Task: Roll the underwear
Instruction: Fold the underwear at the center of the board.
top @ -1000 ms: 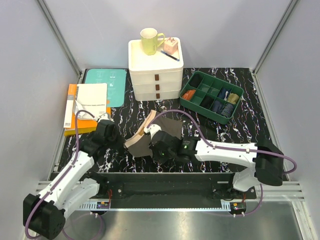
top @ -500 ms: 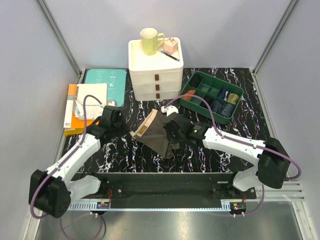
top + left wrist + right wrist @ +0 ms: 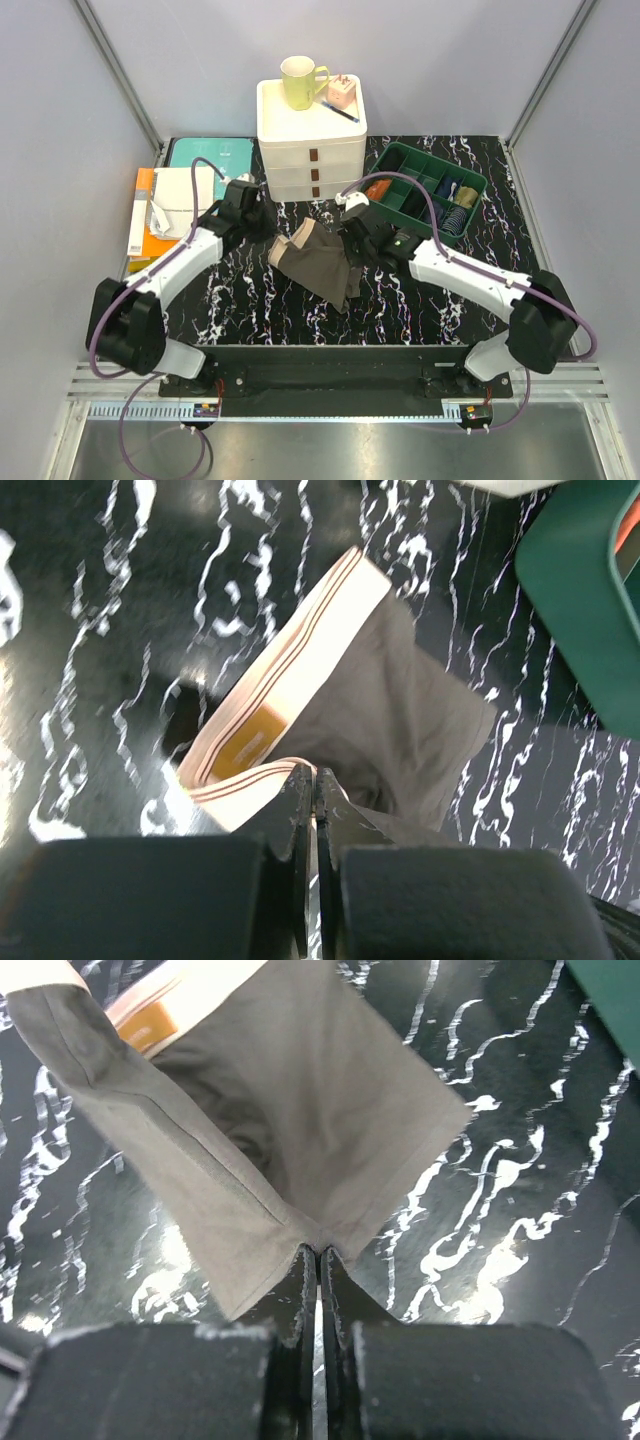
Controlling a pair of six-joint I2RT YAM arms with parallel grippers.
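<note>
The olive-brown underwear [image 3: 322,265] hangs bunched between both arms over the black marbled table [image 3: 250,300], its beige waistband [image 3: 288,250] to the left. My left gripper [image 3: 270,233] is shut on the waistband edge; in the left wrist view the jaws [image 3: 308,776] pinch the striped beige waistband [image 3: 290,670], with the brown cloth [image 3: 400,720] beyond. My right gripper [image 3: 350,250] is shut on a fold of the leg cloth; in the right wrist view the jaws [image 3: 318,1252] clamp a corner of the underwear [image 3: 300,1110].
A white drawer unit [image 3: 312,150] stands at the back with a yellow-green mug [image 3: 299,81] on top. To its right sits a green divided tray [image 3: 408,160] holding sock bundles [image 3: 455,205]. Books [image 3: 165,215] and a teal pad [image 3: 212,165] lie at the left.
Both arms have reached away from their bases towards the drawers, carrying the underwear with them. The cloth now hangs farther back, and its waistband has risen slightly.
</note>
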